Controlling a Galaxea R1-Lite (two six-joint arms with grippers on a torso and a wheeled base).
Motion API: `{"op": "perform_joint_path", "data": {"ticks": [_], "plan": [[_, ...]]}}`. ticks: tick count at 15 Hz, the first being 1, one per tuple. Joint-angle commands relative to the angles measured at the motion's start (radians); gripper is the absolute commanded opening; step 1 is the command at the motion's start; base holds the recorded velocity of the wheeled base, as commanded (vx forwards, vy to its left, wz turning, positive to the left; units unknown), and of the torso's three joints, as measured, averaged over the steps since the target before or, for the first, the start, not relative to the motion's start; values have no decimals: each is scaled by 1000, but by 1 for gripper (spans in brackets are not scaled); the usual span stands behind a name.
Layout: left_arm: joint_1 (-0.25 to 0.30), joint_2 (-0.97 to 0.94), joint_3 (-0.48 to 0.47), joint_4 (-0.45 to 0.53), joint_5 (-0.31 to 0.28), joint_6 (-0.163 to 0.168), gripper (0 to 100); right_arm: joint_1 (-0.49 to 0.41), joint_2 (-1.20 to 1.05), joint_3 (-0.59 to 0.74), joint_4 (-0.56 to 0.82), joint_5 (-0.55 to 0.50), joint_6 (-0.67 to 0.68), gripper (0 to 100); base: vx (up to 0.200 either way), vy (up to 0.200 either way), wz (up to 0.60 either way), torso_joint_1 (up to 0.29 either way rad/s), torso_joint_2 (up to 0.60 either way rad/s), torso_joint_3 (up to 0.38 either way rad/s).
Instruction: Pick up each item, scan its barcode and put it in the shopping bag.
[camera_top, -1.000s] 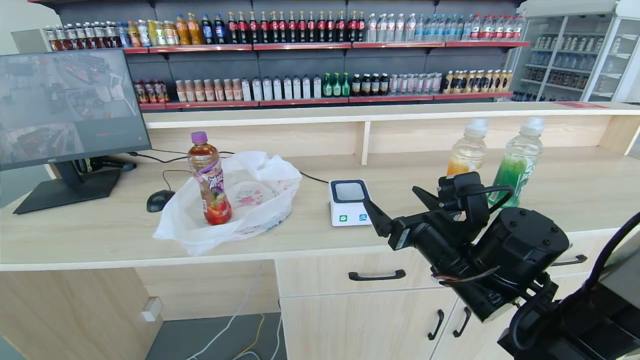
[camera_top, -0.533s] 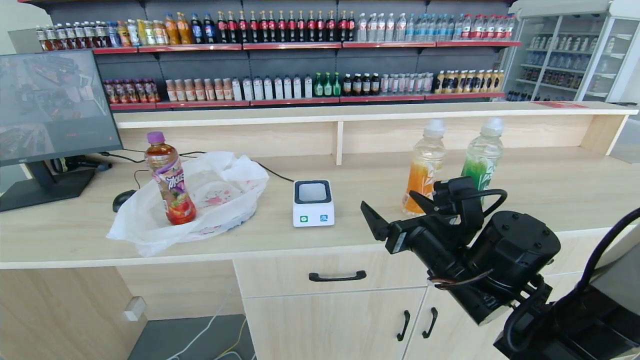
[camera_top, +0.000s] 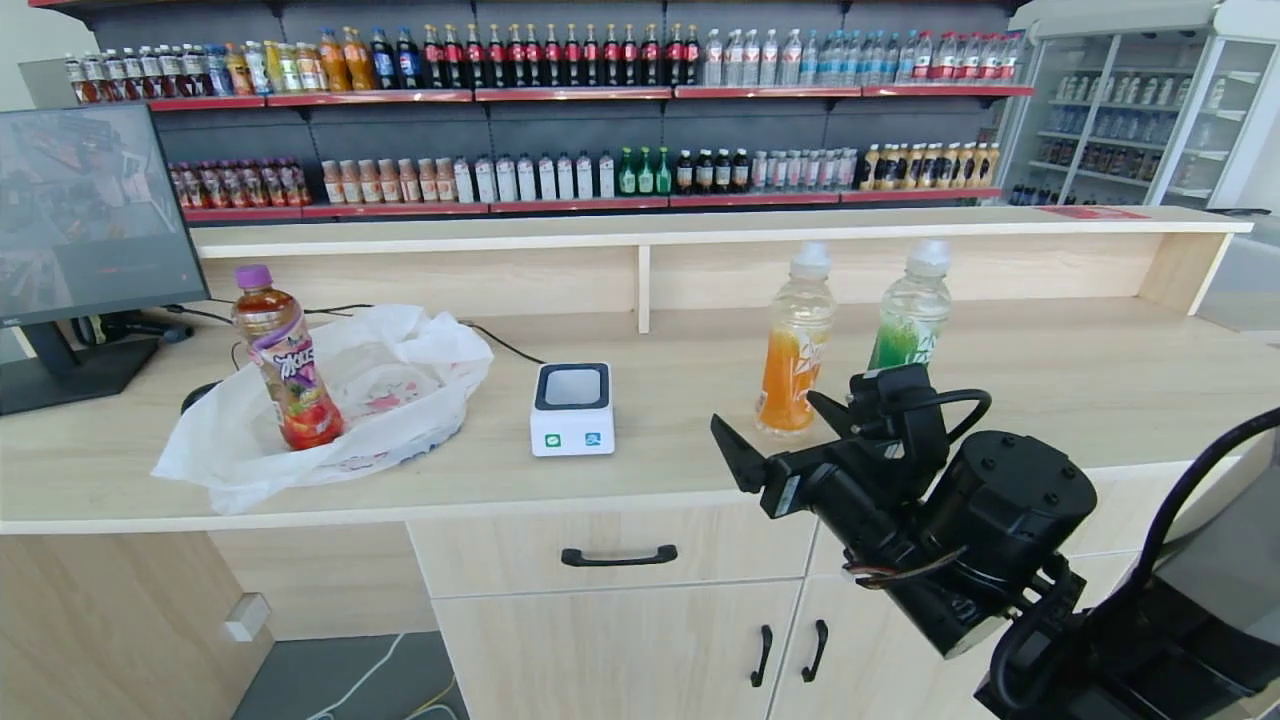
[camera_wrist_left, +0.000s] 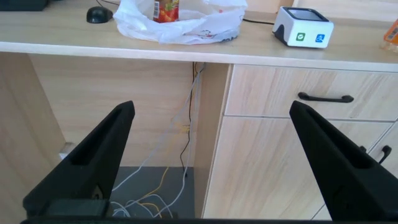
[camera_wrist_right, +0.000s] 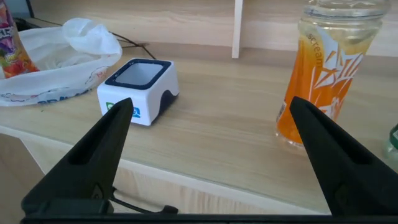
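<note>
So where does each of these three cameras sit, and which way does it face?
Head view: on the head, looking down at the counter; right end effector shows.
Left wrist view: set back, facing the drawers; left end effector, open, shows.
Right wrist view: counter height, facing the orange bottle; right end effector, open, shows.
Shared: scanner and shopping bag.

The counter (camera_top: 1100, 370) is being viewed from the head, from above and a little back, with the shelves (camera_top: 560, 95) behind. From the left wrist it is being viewed from low and farther off, facing the drawer (camera_wrist_left: 267, 87). From the right wrist its top is being viewed from near, just above the edge. The scanner (camera_top: 572, 408) and shopping bag (camera_top: 440, 350) are being shared by all three views.
</note>
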Motion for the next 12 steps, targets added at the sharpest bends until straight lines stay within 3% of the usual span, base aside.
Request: {"op": "perform_joint_path", "data": {"ticks": [1, 2, 5, 12], "plan": [[1, 0, 0, 0, 0, 0, 100, 1, 1, 8, 0, 0, -1, 100, 0, 0, 0, 0, 0, 0], [1, 0, 0, 0, 0, -2, 100, 1, -1, 10, 0, 0, -1, 100, 0, 0, 0, 0, 0, 0], [-1, 0, 0, 0, 0, 0, 100, 4, 1, 8, 0, 0, -1, 100, 200, 67, 0, -4, -2, 2], [1, 0, 0, 0, 0, 0, 100, -2, -15, 38, 0, -35, -4, 100, 0, 0, 0, 0, 0, 0]]}}
